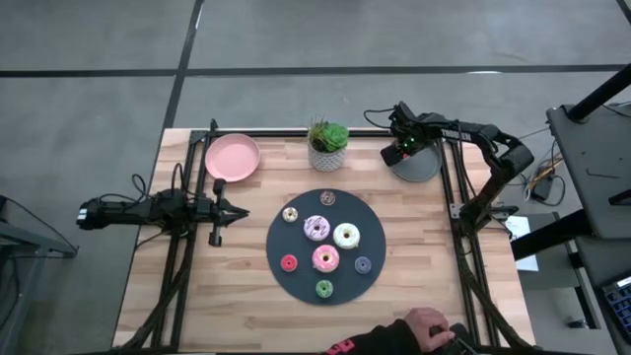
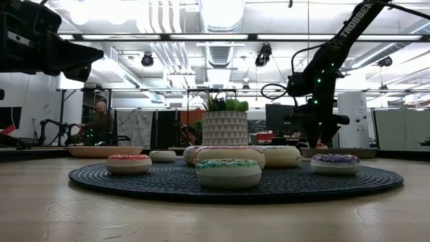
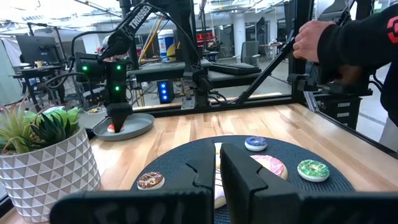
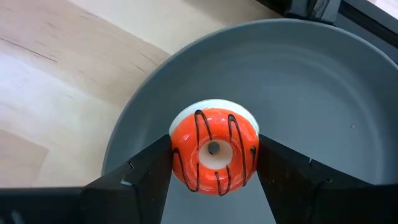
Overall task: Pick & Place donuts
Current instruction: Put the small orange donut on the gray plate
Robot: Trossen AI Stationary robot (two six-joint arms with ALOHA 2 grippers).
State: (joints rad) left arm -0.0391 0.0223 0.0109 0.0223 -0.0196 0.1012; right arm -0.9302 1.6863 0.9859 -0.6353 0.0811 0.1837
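Observation:
My right gripper (image 4: pixel 214 155) stands over the grey plate (image 4: pixel 323 93) at the table's far right and is shut on a small red donut (image 4: pixel 214 149) with dark stripes and a white base. Several other donuts lie on the large dark round disc (image 1: pixel 296 286) at mid-table. Among them are the pink (image 1: pixel 325 258), purple-white (image 1: pixel 316 229) and white (image 1: pixel 346 235) frosted ones. My left gripper (image 1: pixel 242 210) waits shut at the table's left, pointing level toward the disc. My right gripper pinches the red donut between its two fingers, which sit on opposite sides of the ring's outer rim (image 4: pixel 176 155). The fingers come from above, pointing steeply down. The donut lies flat, frosting up, low over the grey plate; I cannot tell whether it touches the plate.
A potted plant (image 1: pixel 328 145) in a white patterned pot stands at the far middle, between the pink plate (image 1: pixel 233 158) and the grey plate (image 1: pixel 424 166). A person's hand (image 1: pixel 424 323) rests at the table's near right edge. Bare wood lies around the disc.

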